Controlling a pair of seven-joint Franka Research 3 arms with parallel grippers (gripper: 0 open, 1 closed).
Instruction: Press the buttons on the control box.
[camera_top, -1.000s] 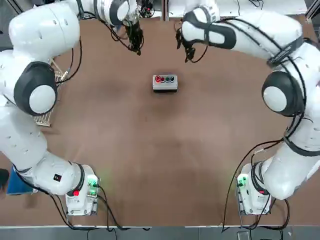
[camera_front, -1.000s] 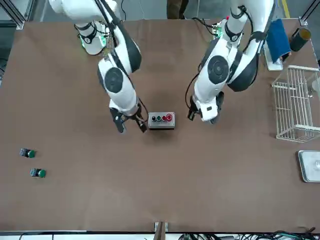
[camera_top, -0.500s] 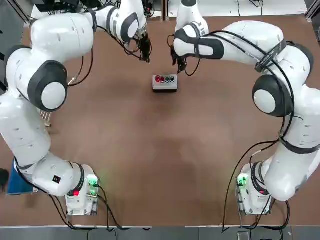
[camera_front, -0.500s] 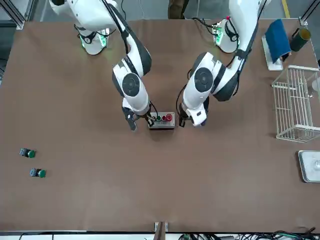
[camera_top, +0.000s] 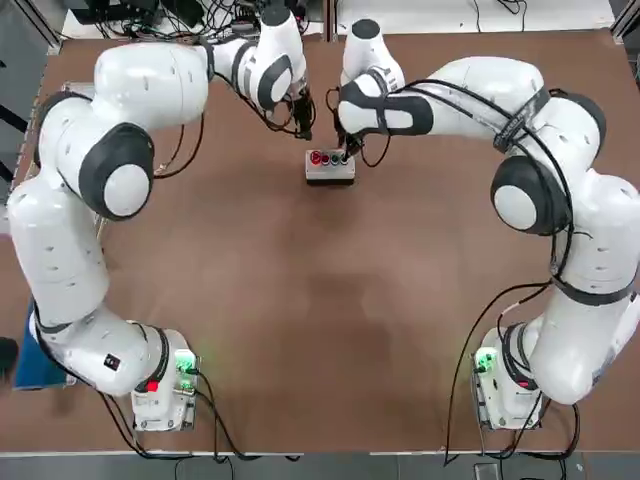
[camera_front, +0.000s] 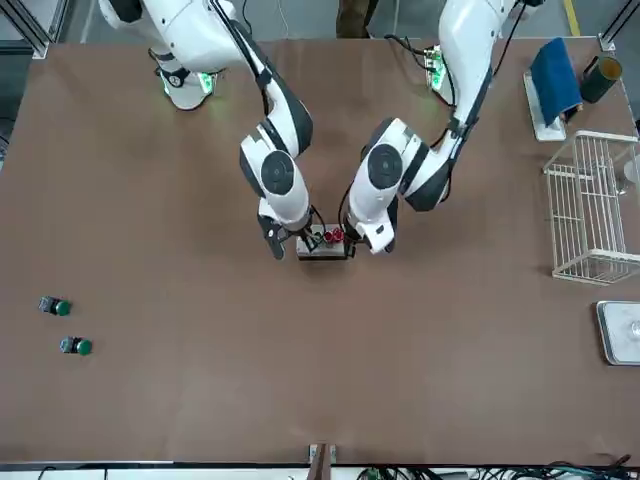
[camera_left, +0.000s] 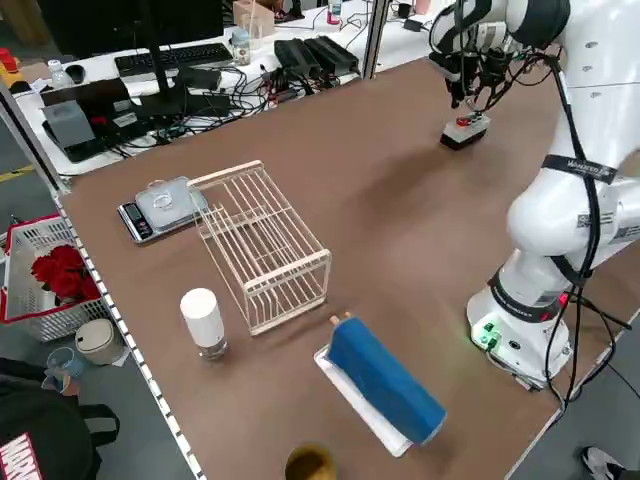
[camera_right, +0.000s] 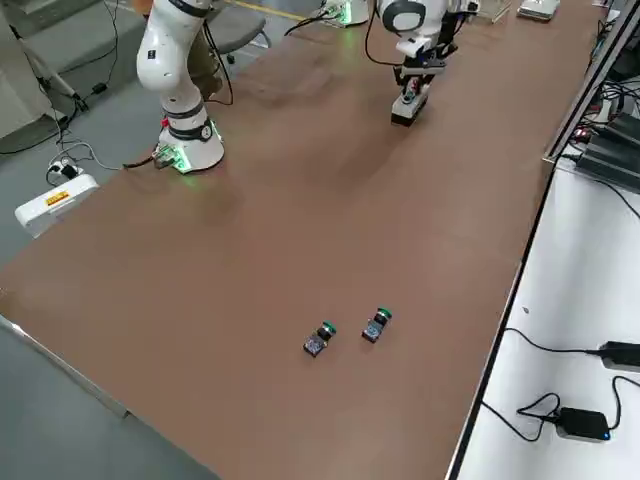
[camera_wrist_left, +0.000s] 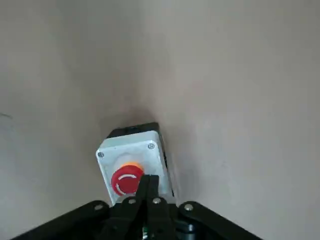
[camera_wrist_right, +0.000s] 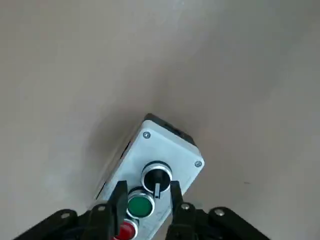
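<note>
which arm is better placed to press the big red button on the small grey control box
Left. Its shut left gripper hangs right over the red round button at its end of the small grey control box; the right gripper straddles the green button.

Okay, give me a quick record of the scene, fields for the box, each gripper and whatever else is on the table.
control box: control box at the table's far middle, red, green and black controls on top
left gripper: left gripper shut, tip by the red button
right gripper: right gripper fingers either side of the green button
elsewhere: wire rack; two loose green buttons
</note>
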